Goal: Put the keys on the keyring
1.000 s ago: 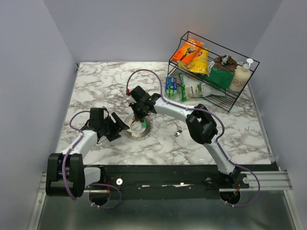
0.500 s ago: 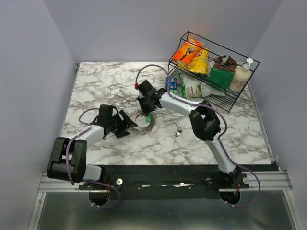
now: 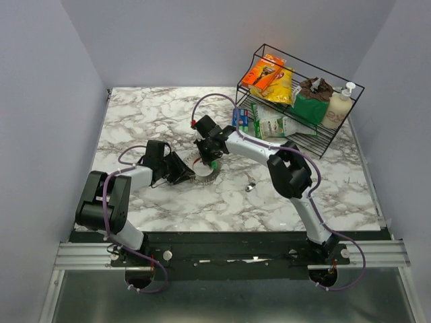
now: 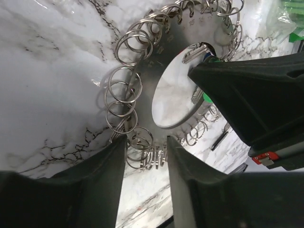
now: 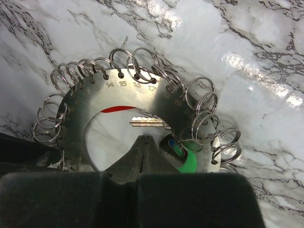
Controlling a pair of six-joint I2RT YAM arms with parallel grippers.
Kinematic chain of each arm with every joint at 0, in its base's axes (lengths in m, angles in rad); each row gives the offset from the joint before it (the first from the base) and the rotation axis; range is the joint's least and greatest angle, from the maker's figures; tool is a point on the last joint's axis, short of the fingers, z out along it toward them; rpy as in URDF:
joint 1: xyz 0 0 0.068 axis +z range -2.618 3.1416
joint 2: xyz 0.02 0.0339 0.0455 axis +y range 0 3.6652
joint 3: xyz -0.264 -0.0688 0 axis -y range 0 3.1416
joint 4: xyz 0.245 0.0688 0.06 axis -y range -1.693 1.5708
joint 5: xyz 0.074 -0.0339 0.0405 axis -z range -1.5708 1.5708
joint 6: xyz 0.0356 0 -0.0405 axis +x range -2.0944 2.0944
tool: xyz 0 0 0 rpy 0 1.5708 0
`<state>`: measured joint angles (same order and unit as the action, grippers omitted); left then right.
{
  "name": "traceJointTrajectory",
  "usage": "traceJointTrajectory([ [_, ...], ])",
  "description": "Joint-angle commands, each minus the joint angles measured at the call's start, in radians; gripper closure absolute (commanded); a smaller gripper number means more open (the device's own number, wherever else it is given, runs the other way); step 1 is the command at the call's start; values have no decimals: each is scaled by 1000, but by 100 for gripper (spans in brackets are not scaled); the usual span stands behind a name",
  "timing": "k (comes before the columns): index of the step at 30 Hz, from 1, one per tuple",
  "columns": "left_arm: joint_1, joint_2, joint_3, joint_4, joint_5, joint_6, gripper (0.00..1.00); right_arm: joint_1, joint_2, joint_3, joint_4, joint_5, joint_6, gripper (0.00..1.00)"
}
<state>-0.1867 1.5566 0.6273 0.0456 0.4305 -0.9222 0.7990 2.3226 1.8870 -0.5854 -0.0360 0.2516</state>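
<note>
The keyring [image 3: 203, 176] is a flat silver plate with a big middle hole and many split rings round its rim [image 4: 161, 61] [image 5: 85, 102]. My left gripper [image 3: 186, 172] [image 4: 146, 154] is closing on the near-rim rings, which sit between its fingers [image 4: 111, 166]. My right gripper [image 3: 209, 160] [image 5: 145, 139] is shut on the plate's inner edge, its tips inside the hole. Of the keys, a green-headed key [image 5: 189, 164] [image 4: 207, 98] hangs on a rim ring beside those tips. A silver blade [image 5: 148, 123] and a red head [image 5: 118, 109] show in the hole. A loose key [image 3: 250, 186] lies to the right.
A black wire rack [image 3: 316, 138] stands at the back right with snack packets and a soap bottle [image 3: 339, 106]. A small blue-green box [image 3: 240, 121] sits by the rack's left end. Grey walls close in the marble table [image 3: 135, 114] on three sides.
My left arm has reached right to the keyring and its jaws have narrowed around the rim rings. The right gripper and the keyring have shifted slightly back and right.
</note>
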Motion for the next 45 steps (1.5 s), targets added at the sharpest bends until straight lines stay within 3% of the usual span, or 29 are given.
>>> traceJointTrajectory([
  [1, -5, 48, 5, -72, -88, 60, 63, -1, -26, -34, -51, 1, -26, 100],
  [7, -7, 83, 44, -96, -110, 86, 73, 0, -46, -71, -54, -39, -46, 99],
  [12, -5, 126, 104, -107, -119, 100, 73, 0, -63, -107, -57, -85, -64, 99],
  [20, -2, 177, 209, -165, -147, 141, 73, 2, -52, -120, -57, -186, -92, 99],
  [34, 46, 178, 278, -227, -144, 220, 69, 34, 17, 1, -48, -355, -84, 99],
  [45, 49, 128, 365, -317, -174, 290, 63, 32, -26, 75, -31, -280, -60, 99],
])
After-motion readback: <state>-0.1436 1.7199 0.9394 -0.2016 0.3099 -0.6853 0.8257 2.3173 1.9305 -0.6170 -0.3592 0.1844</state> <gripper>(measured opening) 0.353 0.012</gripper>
